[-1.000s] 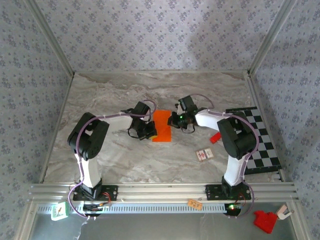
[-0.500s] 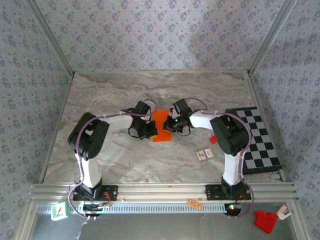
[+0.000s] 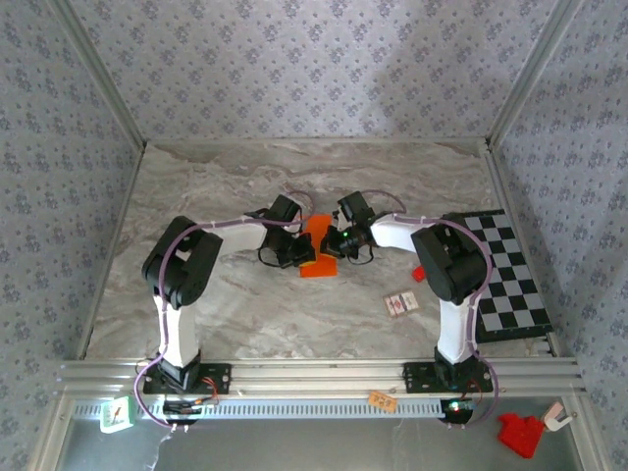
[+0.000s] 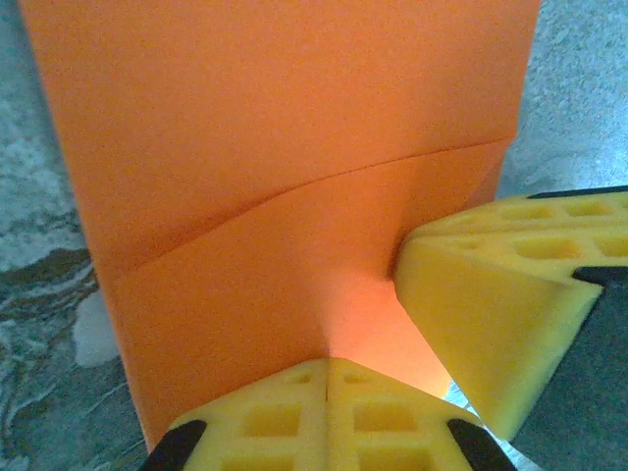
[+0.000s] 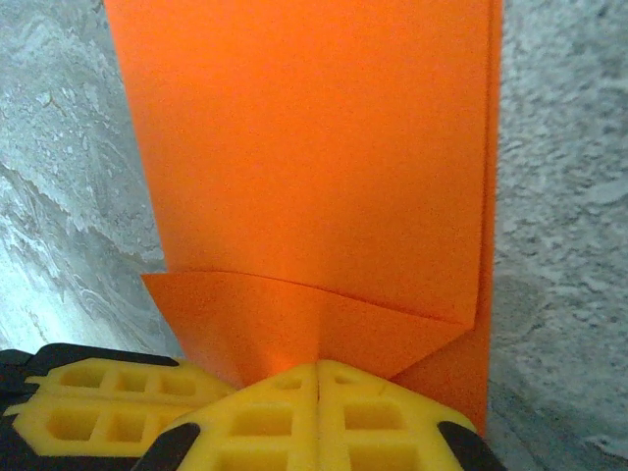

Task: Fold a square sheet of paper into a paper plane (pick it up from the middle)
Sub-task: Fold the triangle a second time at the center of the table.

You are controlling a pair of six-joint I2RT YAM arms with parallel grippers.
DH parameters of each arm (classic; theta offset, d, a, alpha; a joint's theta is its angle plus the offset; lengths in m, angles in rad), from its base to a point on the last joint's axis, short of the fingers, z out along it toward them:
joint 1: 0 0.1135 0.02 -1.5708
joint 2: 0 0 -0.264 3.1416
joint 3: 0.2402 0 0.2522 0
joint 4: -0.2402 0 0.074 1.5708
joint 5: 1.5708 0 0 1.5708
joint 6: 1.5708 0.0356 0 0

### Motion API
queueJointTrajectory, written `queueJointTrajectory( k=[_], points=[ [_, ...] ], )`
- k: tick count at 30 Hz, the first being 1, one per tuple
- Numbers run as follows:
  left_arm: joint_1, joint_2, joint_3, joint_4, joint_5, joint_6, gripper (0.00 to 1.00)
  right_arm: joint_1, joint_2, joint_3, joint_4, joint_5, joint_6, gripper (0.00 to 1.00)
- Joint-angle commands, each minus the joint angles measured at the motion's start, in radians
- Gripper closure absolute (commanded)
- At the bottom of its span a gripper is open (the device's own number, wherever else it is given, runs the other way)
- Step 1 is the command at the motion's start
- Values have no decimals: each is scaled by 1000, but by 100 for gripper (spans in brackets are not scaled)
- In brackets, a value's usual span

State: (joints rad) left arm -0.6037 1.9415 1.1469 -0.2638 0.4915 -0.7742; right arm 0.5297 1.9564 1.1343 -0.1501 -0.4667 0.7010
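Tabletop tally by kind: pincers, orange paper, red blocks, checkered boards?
Pincers: 2 (left pincer, right pincer)
Orange paper: 1
Red block: 1
Checkered board: 1
Total: 5

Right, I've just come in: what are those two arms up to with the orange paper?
Both arms are working on the orange paper in the middle of the marble table. It lies flat, already folded into a narrow oblong with a flap creased across it, and is not yet a plane. The left hand and the right hand are both shut, with their yellow tips close together at the paper. Whether they pinch it or just press it down is not clear.
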Motion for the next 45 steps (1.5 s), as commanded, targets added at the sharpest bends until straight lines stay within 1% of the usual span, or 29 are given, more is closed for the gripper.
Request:
queueJointTrajectory(
  k=[1,5,16,20,24,26,28,31,33,36,37,41,45],
  points=[
    [-8,12,-38,-51,6,54,98,-10,61,12,-128,91,-33,94],
    [-8,-3,-87,-86,7,100,100,-15,85,35,-189,134,-43,94],
    [-8,-89,-164,-175,14,194,100,-28,107,49,-201,137,-38,94],
    [-8,-123,-152,-222,5,227,100,-27,103,49,-193,124,-40,94],
    [-6,-156,-102,-260,-21,247,100,-27,85,49,-176,96,-43,94],
    [-6,-175,-71,-260,-31,237,98,-25,63,90,-160,70,-42,92],
    [-5,-194,-41,-244,-44,216,96,-23,32,106,-151,51,-40,90],
    [3,-220,-19,-189,-72,160,90,-23,-33,108,-126,36,-27,82],
    [12,-223,-10,-147,-83,121,86,-25,-74,91,-105,37,-7,76],
    [26,-208,1,-87,-86,72,79,-31,-115,67,-79,48,33,69],
    [31,-197,8,-68,-81,58,77,-33,-126,19,-64,50,49,67],
    [37,-143,40,-11,-58,17,74,-40,-155,-33,-16,54,107,62],
    [39,-88,58,33,-41,-14,75,-39,-160,-61,10,60,145,58]
  ],
)
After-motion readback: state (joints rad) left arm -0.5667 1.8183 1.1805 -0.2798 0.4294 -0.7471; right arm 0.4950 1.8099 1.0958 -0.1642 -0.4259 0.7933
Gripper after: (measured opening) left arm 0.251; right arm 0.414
